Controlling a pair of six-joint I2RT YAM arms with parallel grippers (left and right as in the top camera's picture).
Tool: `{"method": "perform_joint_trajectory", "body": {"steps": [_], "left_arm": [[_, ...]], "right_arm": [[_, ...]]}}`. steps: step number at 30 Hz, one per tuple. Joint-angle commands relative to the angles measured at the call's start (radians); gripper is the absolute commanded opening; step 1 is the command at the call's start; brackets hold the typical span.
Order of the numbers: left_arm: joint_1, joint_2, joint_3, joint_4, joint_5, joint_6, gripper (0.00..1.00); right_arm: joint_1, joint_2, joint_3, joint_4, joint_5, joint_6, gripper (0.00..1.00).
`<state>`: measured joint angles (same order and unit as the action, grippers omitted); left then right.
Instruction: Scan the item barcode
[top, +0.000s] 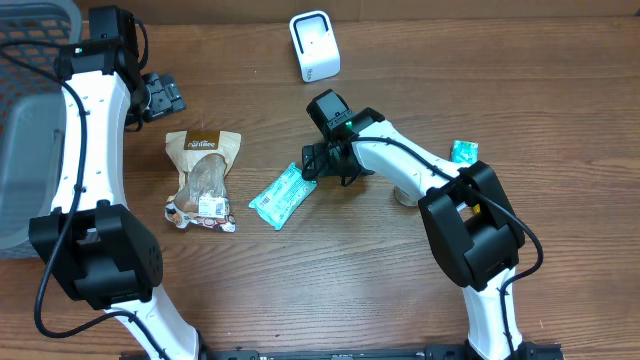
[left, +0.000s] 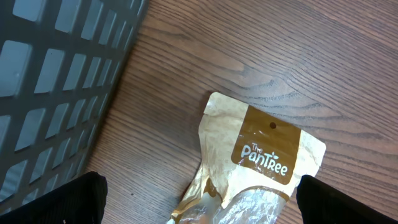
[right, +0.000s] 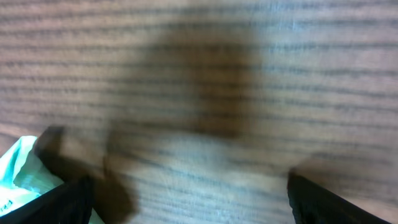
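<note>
1. L gripper (top: 163, 95): jaws wide, nothing held. It sits at the far-left of the table (top: 330, 290), just beside the gray basket (top: 25, 120).
2. L wrist cam: both fingertips (left: 81, 199) sit in the bottom corners, well apart. The brown pouch (left: 261, 155) lies below and btwn them, with no contact seen.
3. Pouch is flat on the table, left of centre, "The PanTree" end toward the far edge. There's a white sticker (top: 210, 205) at its near end; print too small to read.
4. R gripper (top: 320, 160): jaws wide, empty. It's mid-table, tips toward the teal packet (top: 282, 196), just beside its upper end. Can't tell if touching.
5. Teal packet lies flat on a diagonal, btwn pouch and R gripper.
6. R wrist cam is blurred: wood grain, dark tips in the bottom corners, a teal corner at lower left.
7. White scanner (top: 314, 46) stands upright at the far edge, well apart from both items and both grippers.
8. Small teal sachet (top: 463, 151) lies just beyond the R arm.
</note>
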<state>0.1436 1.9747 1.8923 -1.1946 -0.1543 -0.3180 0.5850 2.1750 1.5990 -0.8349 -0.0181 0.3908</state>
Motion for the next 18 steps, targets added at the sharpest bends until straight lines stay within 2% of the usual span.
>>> {"method": "perform_joint_trajectory", "body": {"steps": [1,5,11,12,18], "left_arm": [[-0.007,-0.017,0.006,-0.002,-0.003,-0.003,1.0],[-0.007,-0.017,0.006,-0.002,-0.003,-0.003,1.0],[-0.007,-0.017,0.006,-0.002,-0.003,-0.003,1.0],[-0.007,-0.017,0.006,-0.002,-0.003,-0.003,1.0],[-0.007,-0.017,0.006,-0.002,-0.003,-0.003,0.99]], "right_arm": [[0.003,0.003,-0.008,-0.068,-0.083,0.002,0.96],[0.002,0.002,0.037,-0.169,-0.097,0.005,0.96],[0.0,0.0,0.218,-0.309,-0.097,0.005,0.97],[-0.001,0.0,0.245,-0.326,-0.097,0.005,1.0],[-0.014,0.0,0.306,-0.354,-0.118,0.005,1.0]]}}
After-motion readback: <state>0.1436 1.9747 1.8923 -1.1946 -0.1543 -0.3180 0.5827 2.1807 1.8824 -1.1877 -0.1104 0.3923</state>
